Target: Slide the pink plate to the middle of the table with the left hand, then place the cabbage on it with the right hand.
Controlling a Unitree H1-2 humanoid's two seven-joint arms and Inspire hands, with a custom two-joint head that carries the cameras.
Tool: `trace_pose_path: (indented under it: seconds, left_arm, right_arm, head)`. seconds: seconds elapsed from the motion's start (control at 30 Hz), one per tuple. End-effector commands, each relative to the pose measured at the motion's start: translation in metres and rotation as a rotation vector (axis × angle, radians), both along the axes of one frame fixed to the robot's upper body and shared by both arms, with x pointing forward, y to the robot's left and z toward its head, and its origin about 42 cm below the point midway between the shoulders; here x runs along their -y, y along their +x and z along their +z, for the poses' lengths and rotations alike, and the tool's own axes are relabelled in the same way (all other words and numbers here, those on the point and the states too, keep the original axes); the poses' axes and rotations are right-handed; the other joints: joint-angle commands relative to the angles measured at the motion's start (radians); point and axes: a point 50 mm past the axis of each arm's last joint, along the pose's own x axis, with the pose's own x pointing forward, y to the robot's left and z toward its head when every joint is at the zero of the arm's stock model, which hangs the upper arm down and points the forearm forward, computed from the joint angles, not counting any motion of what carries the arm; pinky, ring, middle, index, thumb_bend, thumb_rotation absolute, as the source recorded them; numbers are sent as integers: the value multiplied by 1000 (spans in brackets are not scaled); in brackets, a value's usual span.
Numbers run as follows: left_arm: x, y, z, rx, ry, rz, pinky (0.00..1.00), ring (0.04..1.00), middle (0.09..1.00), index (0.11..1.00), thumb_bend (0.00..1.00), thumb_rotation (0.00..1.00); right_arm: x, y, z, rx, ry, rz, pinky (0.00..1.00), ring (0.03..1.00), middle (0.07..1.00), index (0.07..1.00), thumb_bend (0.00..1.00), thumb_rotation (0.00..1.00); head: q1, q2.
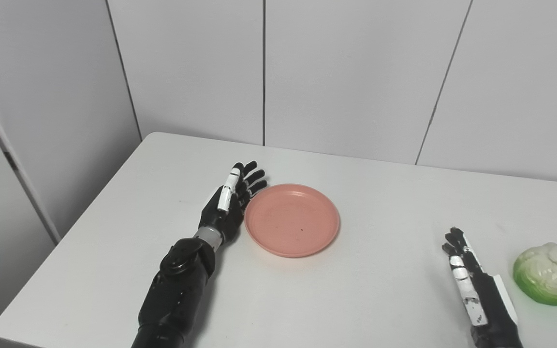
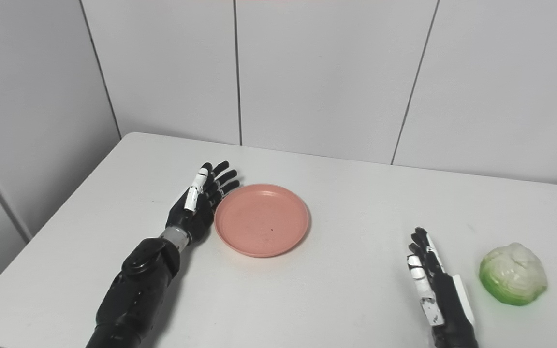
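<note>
The pink plate (image 1: 291, 219) lies flat on the white table (image 1: 375, 193), left of the middle, with nothing on it. My left hand (image 1: 230, 200) stands on edge with its fingers stretched out and apart, its palm against the plate's left rim. The cabbage (image 1: 548, 273), pale green and white, rests near the table's right front. My right hand (image 1: 467, 270) is open just left of the cabbage, fingers straight, a small gap between them and it.
Grey panelled walls (image 1: 264, 72) rise behind the table and along its left side. The table's left edge (image 1: 70, 237) runs diagonally well to the left of my left forearm (image 1: 177, 295). Bare tabletop lies between the plate and my right hand.
</note>
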Motion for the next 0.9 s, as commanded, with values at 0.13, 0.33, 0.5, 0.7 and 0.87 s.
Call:
trace_pose_path:
  seconds: [0.13, 0.33, 0.5, 0.7, 0.87]
  left_arm:
    - [35, -14, -12, -48, -2, -124, 921, 920, 930, 920, 426, 1000]
    - [53, -26, -13, -40, -11, -192, 934, 931, 943, 933, 427, 1000]
    - [62, -37, -10, -43, -16, -222, 923, 926, 938, 930, 445, 1000]
    - [62, -47, -13, -60, -16, -250, 923, 929, 938, 928, 445, 1000]
    - [60, -50, -17, -67, -17, -258, 915, 923, 936, 927, 442, 1000]
  right_arm:
    - [-20, -11, -14, -59, 26, -8, 939, 938, 957, 970, 348, 1000]
    - [-29, -12, -10, -75, 27, -16, 957, 937, 952, 968, 344, 1000]
    - [-38, -12, -7, -82, 20, -17, 970, 938, 952, 967, 367, 1000]
    - [-44, -11, -5, -80, 4, -17, 964, 942, 955, 969, 367, 1000]
    - [-45, -10, -6, -78, -11, -17, 943, 941, 956, 967, 392, 1000]
  head:
    - [-57, 17]
    - [-108, 31]
    - [-177, 49]
    - [-224, 58]
    - [-263, 66]
